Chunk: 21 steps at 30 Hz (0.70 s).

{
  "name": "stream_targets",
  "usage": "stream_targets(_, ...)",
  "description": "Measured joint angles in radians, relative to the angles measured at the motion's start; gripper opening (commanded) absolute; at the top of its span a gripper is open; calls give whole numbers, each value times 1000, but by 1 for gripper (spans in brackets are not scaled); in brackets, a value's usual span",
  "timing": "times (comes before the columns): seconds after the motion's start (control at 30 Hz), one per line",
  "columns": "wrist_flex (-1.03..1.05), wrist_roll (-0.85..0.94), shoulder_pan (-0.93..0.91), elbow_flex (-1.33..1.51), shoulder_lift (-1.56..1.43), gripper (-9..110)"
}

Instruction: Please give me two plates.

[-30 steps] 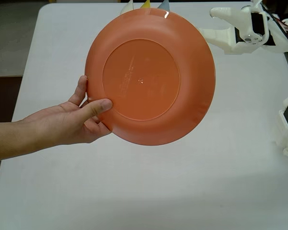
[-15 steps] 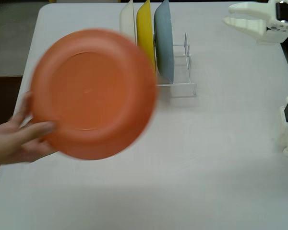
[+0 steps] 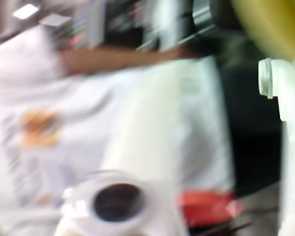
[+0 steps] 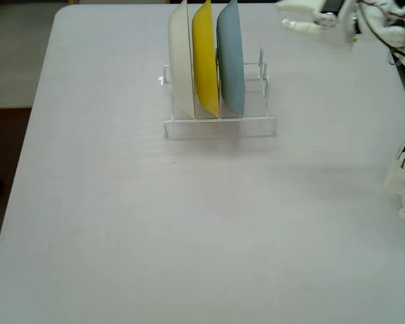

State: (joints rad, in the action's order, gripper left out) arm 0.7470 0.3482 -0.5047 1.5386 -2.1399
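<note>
Light blue plate (image 4: pixel 231 59): round, smooth, plain plastic, standing on edge in the rightmost filled slot of the rack in the fixed view. It sits near the far edge of the table, a little right of that edge's middle. Seen nearly edge-on, so its face is mostly hidden.

Orange plate: not visible in either view.

Yellow plate (image 4: pixel 204 59): same shape, upright, just beside the blue one on its left. Its upper rim may be the yellow blur at the top right of the wrist view; this cannot be confirmed.

White plate (image 4: pixel 181 62): upright, leftmost of the three, beside the yellow one.

Rack (image 4: pixel 256 125): thin white wire with a low base frame; the slots to the right of the blue plate are free, their uprights faint against the table.

Table (image 4: pixel 189 229): pale matte surface, cut off at the near and right edges.

Gripper (image 4: pixel 291 16): white plastic, at the far right corner of the table, well apart from the rack, fingers spread open and holding nothing. The arm behind it is cropped by the frame.

Wrist view: heavily motion-blurred; only a white finger part (image 3: pixel 285 98) at the right edge is clear.
</note>
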Motion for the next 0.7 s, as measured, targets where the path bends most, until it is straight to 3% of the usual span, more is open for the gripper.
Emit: stream_targets(0.7,48,161,-64,-557,667,29)
